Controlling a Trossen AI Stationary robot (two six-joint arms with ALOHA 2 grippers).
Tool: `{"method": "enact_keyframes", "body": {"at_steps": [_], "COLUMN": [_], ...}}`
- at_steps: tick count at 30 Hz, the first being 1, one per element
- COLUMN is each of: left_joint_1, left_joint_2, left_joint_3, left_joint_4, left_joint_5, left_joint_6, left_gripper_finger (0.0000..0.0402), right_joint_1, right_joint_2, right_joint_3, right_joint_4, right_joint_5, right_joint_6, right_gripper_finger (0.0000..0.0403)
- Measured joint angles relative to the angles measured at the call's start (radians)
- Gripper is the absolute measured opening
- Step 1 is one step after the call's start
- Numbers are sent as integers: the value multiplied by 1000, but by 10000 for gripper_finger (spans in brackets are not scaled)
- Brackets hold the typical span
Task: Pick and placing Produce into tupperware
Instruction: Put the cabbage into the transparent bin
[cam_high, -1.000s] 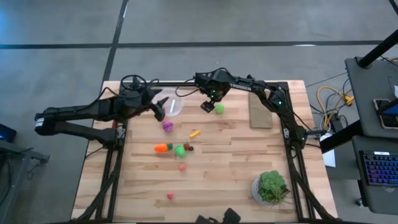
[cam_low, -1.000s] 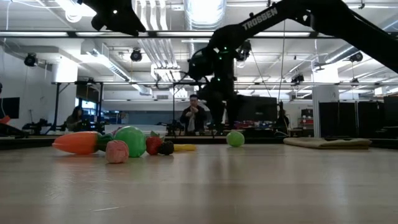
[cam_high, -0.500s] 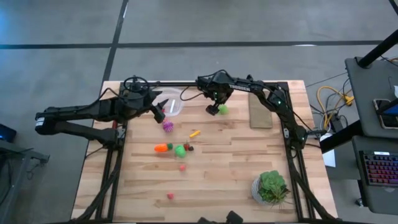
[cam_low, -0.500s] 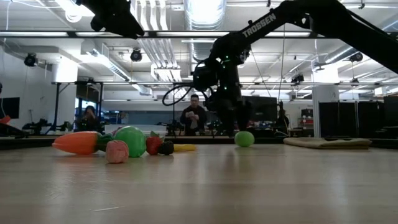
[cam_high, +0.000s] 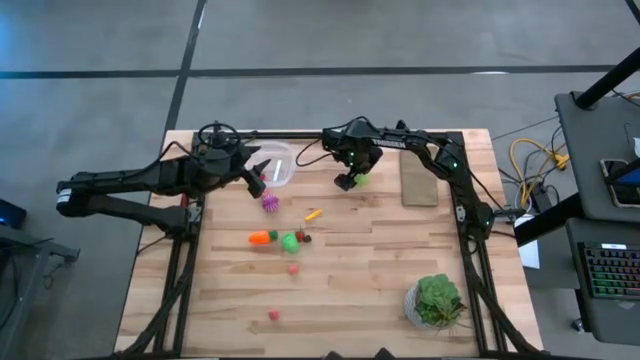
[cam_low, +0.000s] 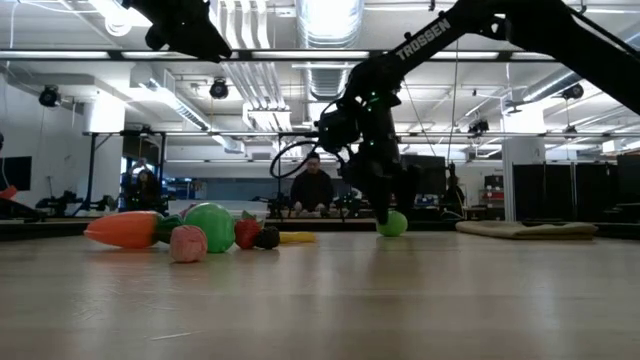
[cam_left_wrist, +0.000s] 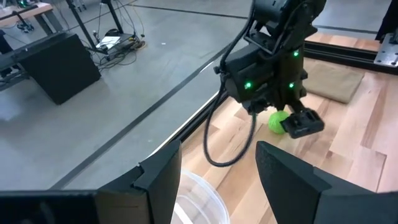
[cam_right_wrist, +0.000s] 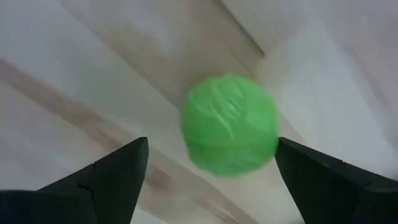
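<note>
Here the right gripper (cam_high: 350, 180) is down at the wooden surface (cam_high: 360, 270) near its far edge, its two fingers spread wide with a green ball (cam_right_wrist: 229, 124) lying on the wood between them; in the right wrist view neither finger (cam_right_wrist: 106, 177) touches the ball. From the low view the ball (cam_low: 392, 223) sits on the surface right at the gripper's tip.

The left gripper (cam_high: 258, 178) hovers by the clear tupperware (cam_high: 276, 166), which stands near the far edge to the left of the right gripper. In the left wrist view the tupperware's rim (cam_left_wrist: 199, 193) shows between that gripper's fingers (cam_left_wrist: 163, 180), which stand partly apart and hold nothing.

The rest of the produce lies out on the surface: a purple bumpy cluster (cam_high: 270, 203) just in front of the tupperware, a yellow-orange bit (cam_high: 313, 213) nearby, then a group of an orange carrot (cam_high: 260, 237), a second green ball (cam_high: 290, 241) and a small dark red piece (cam_high: 304, 237) close together. Two small red pieces lie nearer the front, one (cam_high: 293, 268) just below the group and one (cam_high: 273, 314) farther forward.

A tan folded cloth lies flat near the far right edge, and a leafy plant in a white pot (cam_high: 435, 301) stands at the front right. In the low view a person (cam_low: 313, 186) is in the room behind the table.
</note>
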Motion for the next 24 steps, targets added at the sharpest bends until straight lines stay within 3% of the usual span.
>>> {"method": "enact_keyframes", "body": {"at_steps": [3,8,24], "left_joint_1": [0,0,0], "left_joint_2": [0,-1,-17], "left_joint_3": [-1,-1,-1], "left_joint_4": [-1,-3,-60], "left_joint_5": [0,4,25], "left_joint_6": [0,4,31], "left_gripper_finger": [192,192,192], "right_joint_1": [0,0,4], "right_joint_2": [-7,-9,-8], "right_joint_3": [3,15,-65], "right_joint_4": [47,71,102], "right_joint_5": [-27,19,40], "right_joint_6": [81,141,155], "right_gripper_finger": [338,337,328]}}
